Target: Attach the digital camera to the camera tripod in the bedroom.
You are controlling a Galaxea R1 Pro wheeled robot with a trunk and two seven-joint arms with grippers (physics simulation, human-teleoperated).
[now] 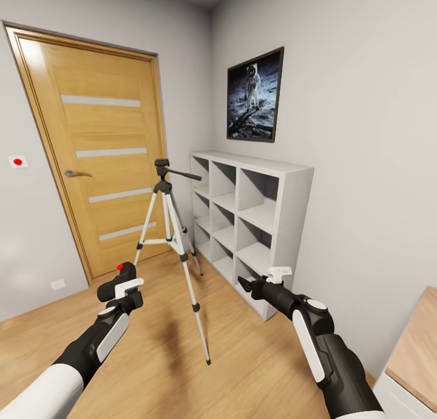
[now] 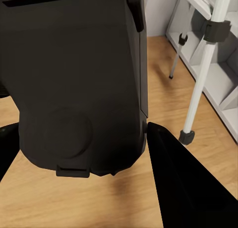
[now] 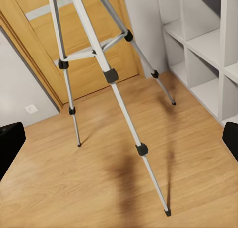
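Head view: the left gripper (image 1: 128, 292) is closed around the digital camera (image 1: 119, 280) (red button uppermost), which sits between the fingers. The camera tripod (image 1: 172, 234) stands on the wood floor (image 1: 152, 370) beyond both grippers, in front of the door (image 1: 100, 146) and beside the white cube shelf (image 1: 255, 218). The right gripper (image 1: 262, 280) holds nothing.

Left wrist view: the digital camera (image 2: 74, 79) is clamped between the dark fingers (image 2: 183, 178); a tripod leg (image 2: 203, 74) stands beyond.

Right wrist view: the fingers (image 3: 9, 143) are spread wide, with the tripod legs (image 3: 111, 77) well ahead between them.
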